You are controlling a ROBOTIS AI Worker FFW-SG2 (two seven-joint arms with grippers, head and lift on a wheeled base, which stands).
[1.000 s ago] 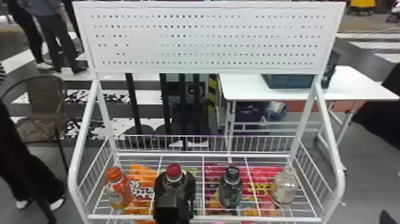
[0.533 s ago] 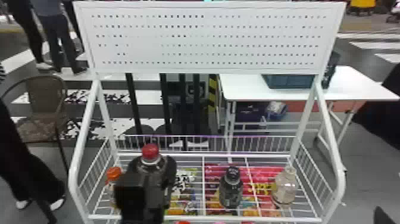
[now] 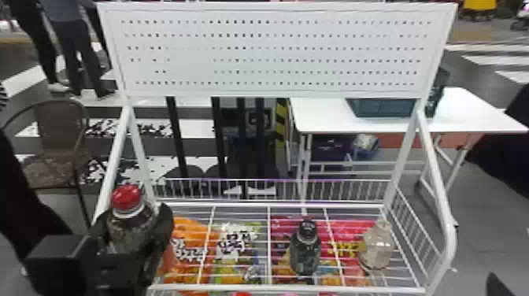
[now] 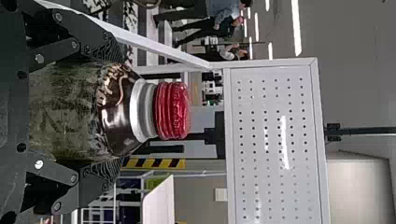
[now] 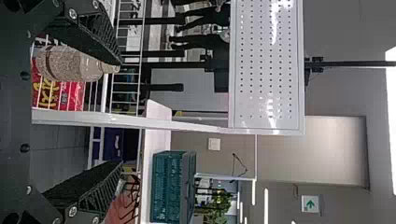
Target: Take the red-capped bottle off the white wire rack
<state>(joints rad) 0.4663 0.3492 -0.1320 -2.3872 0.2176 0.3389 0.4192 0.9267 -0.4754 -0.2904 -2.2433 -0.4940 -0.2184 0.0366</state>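
Observation:
In the head view my left gripper (image 3: 135,232) is at the left front corner of the white wire rack (image 3: 220,288), shut around the dark red-capped bottle (image 3: 128,220). The bottle stands upright, its cap in front of the rack's left post. In the left wrist view the left gripper (image 4: 109,112) has a finger on either side of the red-capped bottle (image 4: 119,112), below its neck. My right gripper (image 5: 119,114) is parked and open in the right wrist view, with nothing between its fingertips. A fingertip of it shows at the head view's lower right edge.
On the rack stand a small dark bottle (image 3: 305,252) and a clear bottle (image 3: 376,246). Snack packets (image 3: 196,240) lie beneath the wires. The perforated white panel (image 3: 275,51) rises above. Behind are a white table (image 3: 326,118), a teal crate (image 3: 383,107) and a chair (image 3: 59,137).
My left gripper has carried the red-capped bottle up, toward the left and nearer the camera. It now covers much of the orange-capped bottle. The other rack bottles stay put.

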